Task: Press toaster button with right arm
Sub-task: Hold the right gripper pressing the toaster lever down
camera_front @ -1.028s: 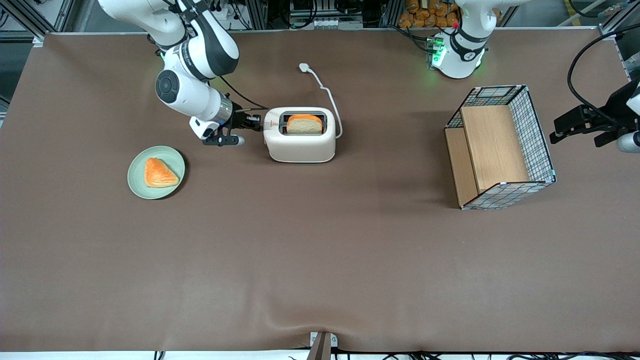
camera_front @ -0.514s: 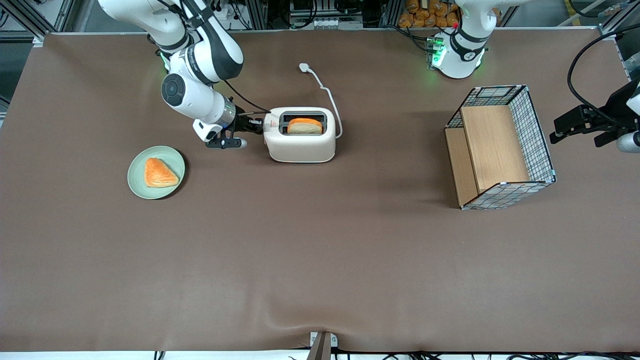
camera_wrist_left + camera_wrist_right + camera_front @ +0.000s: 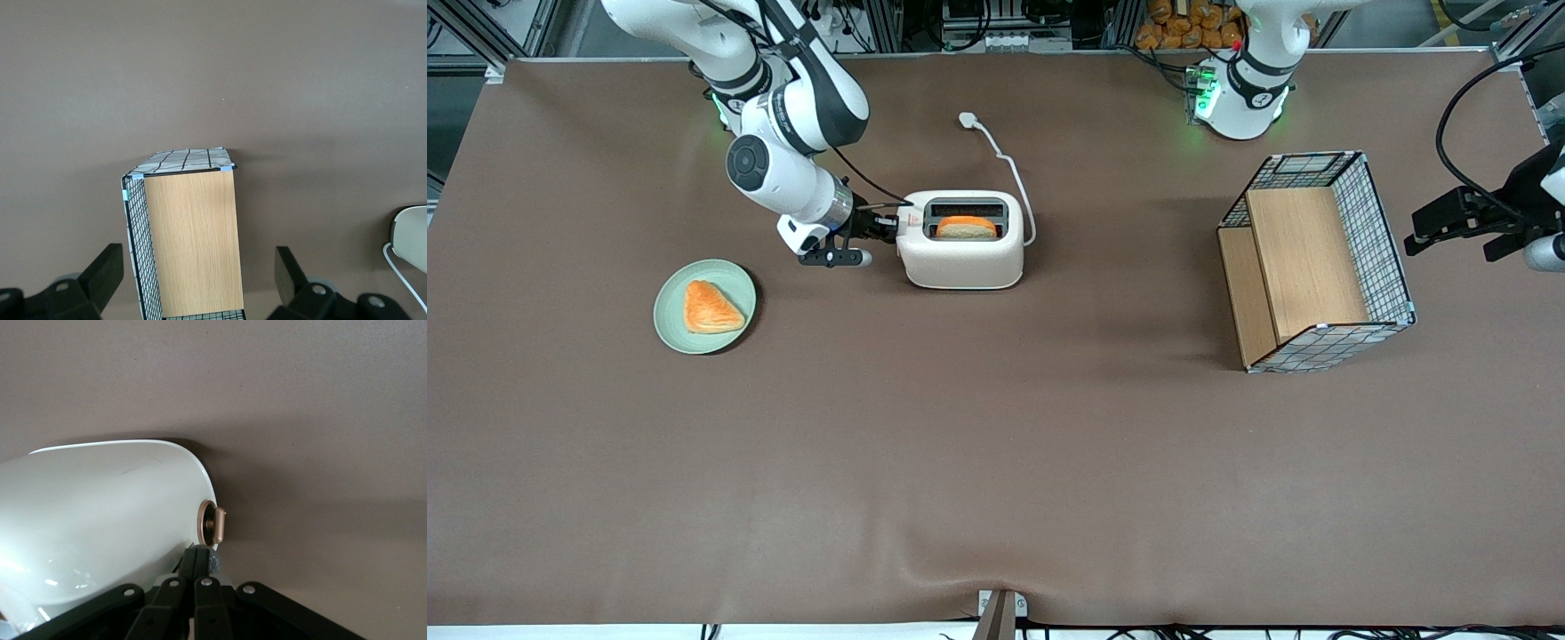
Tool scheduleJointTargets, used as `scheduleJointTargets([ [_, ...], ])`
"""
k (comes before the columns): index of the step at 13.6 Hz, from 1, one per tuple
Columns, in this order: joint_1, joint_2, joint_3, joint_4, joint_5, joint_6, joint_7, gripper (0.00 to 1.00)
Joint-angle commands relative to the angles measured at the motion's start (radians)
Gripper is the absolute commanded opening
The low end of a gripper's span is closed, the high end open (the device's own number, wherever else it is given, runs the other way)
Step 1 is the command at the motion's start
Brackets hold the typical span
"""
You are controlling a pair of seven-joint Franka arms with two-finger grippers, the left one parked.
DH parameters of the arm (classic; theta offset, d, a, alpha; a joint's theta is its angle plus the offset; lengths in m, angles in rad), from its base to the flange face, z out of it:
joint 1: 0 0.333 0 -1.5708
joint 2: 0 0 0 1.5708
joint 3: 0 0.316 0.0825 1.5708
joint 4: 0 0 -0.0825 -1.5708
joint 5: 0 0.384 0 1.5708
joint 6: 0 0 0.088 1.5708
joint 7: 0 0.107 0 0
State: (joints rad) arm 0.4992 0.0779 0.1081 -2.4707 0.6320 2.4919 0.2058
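Observation:
The cream-white toaster stands on the brown table, with a slice of bread low in its dark top slot. The right arm reaches down to the toaster's narrow end toward the working arm's end of the table. Its black gripper is shut, fingertips against that end. In the right wrist view the shut gripper rests on the small grey toaster button, just beside a bronze dial on the toaster's rounded end. Nothing is held between the fingers.
A green plate with an orange pastry lies nearer the front camera than the gripper. The toaster's white cord ends in a plug. A wire-mesh wooden basket lies tipped toward the parked arm's end.
The right arm's wrist has shifted lower. The bread slice has sunk deeper into the slot.

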Motion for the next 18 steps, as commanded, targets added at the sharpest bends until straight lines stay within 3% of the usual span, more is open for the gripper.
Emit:
scheduleJointTargets([
  [1,0.032,0.039,-0.001,-0.014,0.038,0.085,-0.058,0.0],
  [18,0.045,0.066,-0.001,-0.011,0.038,0.102,-0.06,0.0],
])
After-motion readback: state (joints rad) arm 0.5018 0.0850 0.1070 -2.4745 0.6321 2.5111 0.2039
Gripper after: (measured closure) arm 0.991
